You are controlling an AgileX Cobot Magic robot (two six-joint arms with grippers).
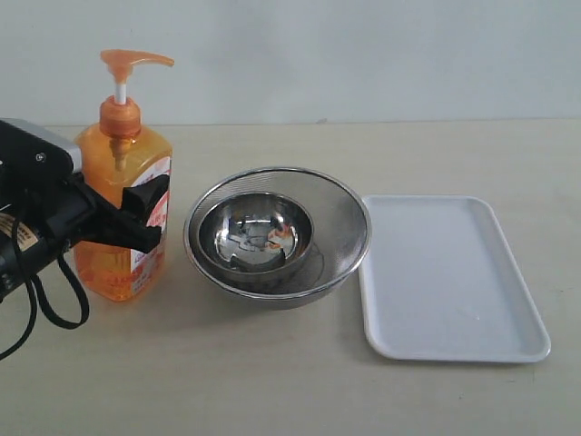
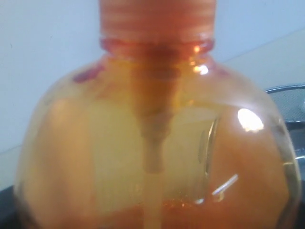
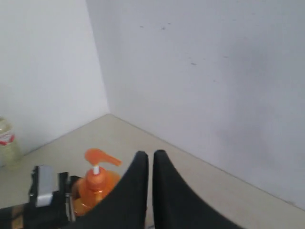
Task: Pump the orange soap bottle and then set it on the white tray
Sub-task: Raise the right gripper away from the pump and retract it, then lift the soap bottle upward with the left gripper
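The orange soap bottle (image 1: pixel 123 182) stands upright on the table at the left, its pump head (image 1: pixel 134 61) up. My left gripper (image 1: pixel 143 211) reaches in from the left and is shut on the bottle's body; one black finger (image 1: pixel 145 216) lies across the label, the other is hidden behind. In the left wrist view the bottle (image 2: pixel 152 143) fills the picture and hides the fingers. My right gripper (image 3: pixel 150 153) is shut on nothing, high above the table; the bottle (image 3: pixel 95 183) shows beyond it. The white tray (image 1: pixel 454 282) lies at the right.
Two nested round steel bowls (image 1: pixel 277 232) sit between the bottle and the tray, the outer rim (image 1: pixel 361 218) touching the tray's left edge. A pale bottle (image 3: pixel 7 140) stands by the wall. White walls close the table at the back.
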